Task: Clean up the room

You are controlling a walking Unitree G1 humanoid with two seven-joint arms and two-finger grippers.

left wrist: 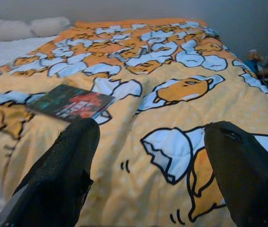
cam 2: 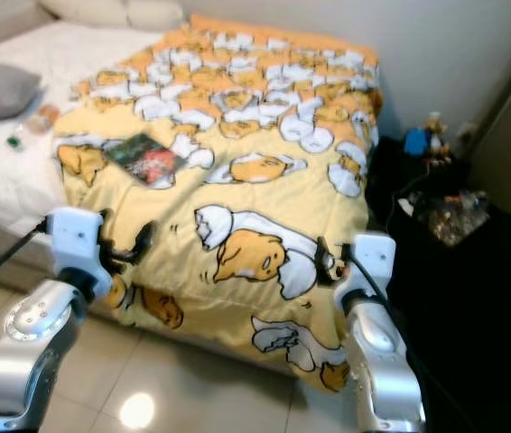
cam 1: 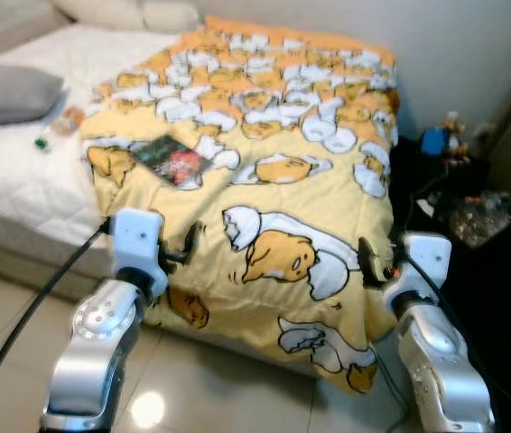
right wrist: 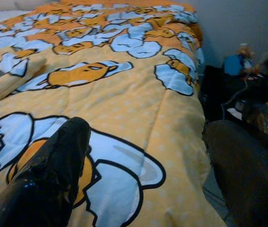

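We held both end effectors, left (cam 1: 190,242) and right (cam 1: 364,257), released over the yellow blanket (cam 1: 274,162). A book (cam 1: 171,160) lay upon it; small blurred items (cam 1: 57,126) rested on the white mattress (cam 1: 21,180).

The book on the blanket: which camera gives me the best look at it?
The left wrist view: the book lies close and large just beyond the open left gripper. Both eye views show it smaller and blurrier. The right wrist view catches only a sliver at its edge.
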